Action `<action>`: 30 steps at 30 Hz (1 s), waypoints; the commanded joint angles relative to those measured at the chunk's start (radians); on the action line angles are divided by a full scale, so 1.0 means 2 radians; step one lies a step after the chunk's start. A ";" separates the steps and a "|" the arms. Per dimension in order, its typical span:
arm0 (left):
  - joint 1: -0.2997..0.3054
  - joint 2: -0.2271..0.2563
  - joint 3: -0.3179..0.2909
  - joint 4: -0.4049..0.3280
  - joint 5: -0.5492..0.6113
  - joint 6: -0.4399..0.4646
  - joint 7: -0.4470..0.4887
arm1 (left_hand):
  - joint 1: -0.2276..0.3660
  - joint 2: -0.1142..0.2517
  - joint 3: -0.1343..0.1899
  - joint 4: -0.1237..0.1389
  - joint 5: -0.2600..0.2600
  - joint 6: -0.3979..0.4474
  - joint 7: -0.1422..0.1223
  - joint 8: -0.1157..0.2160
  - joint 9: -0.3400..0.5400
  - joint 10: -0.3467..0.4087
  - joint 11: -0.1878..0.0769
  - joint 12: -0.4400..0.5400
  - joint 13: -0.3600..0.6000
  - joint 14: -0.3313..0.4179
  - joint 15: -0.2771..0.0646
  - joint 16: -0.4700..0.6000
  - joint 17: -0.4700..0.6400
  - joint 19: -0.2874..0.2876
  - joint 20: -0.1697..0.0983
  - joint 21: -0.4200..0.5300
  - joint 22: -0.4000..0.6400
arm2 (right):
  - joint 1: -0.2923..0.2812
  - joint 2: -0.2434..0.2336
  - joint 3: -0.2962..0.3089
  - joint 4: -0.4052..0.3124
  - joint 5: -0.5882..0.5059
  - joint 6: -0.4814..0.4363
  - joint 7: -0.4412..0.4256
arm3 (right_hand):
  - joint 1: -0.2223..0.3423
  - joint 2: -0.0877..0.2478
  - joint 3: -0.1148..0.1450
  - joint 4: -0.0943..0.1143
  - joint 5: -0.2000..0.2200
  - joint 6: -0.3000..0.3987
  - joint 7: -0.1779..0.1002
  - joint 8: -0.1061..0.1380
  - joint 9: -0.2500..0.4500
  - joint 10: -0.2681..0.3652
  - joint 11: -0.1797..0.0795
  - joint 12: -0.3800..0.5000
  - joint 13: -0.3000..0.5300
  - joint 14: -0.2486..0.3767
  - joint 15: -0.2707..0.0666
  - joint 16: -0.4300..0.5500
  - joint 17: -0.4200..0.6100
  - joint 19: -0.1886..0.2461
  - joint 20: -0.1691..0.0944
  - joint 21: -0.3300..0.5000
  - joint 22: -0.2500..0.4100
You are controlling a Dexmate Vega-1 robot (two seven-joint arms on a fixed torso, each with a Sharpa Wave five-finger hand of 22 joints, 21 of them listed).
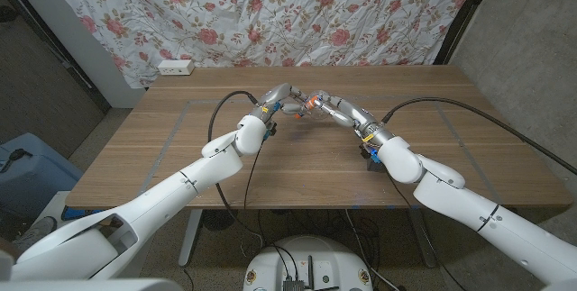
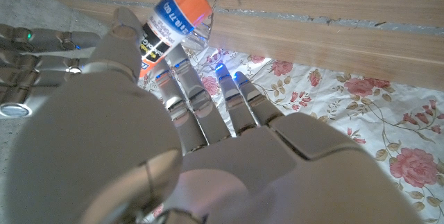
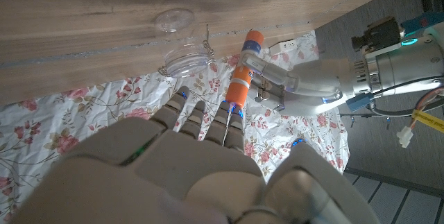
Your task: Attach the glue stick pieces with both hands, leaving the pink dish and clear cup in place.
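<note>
Left hand (image 1: pixel 281 98) and right hand (image 1: pixel 330 108) are raised together above the table (image 1: pixel 135 160) middle, only the left closed on the orange glue stick (image 3: pixel 242 75). Joining is judged nearly finished; seating remains unconfirmed. The clear cup (image 3: pixel 186 60) stands undisturbed.

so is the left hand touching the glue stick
Touching: the right wrist view shows the left hand gripping the glue stick between its fingers.

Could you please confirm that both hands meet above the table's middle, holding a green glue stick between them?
Not quite: the glue stick is orange, not green, as the right wrist view shows. The left hand and right hand do meet above the table's middle, but only the left hand is holding it.
</note>
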 commanded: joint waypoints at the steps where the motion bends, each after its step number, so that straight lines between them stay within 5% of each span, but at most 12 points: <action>1: -0.002 -0.002 0.003 0.003 0.005 -0.002 0.002 | -0.025 0.058 0.028 0.024 0.002 0.033 0.022 0.003 0.000 0.021 -0.016 0.001 0.002 0.006 -0.082 0.003 0.001 0.001 -0.006 0.002 0.001 | 0.004 -0.002 -0.001 0.004 0.007 0.006 0.008 | -0.006 -0.001 0.003 0.002 0.003 0.004 0.001 0.002 0.001 0.006 0.000 0.003 0.001 0.002 -0.002 0.002 0.000 0.003 -0.001 0.002 0.003; 30: -0.002 -0.002 0.002 0.003 0.015 -0.006 0.009 | -0.008 0.063 0.028 0.024 0.000 0.042 0.025 0.008 0.002 0.038 -0.016 0.003 0.003 0.019 -0.086 0.006 0.003 0.004 -0.011 0.003 0.001 | 0.016 -0.010 -0.012 -0.006 -0.009 -0.011 0.034 | -0.017 0.000 0.003 0.008 0.005 0.007 0.003 0.002 0.001 0.011 0.001 0.003 0.001 0.001 -0.002 0.001 0.000 -0.002 0.002 0.000 0.003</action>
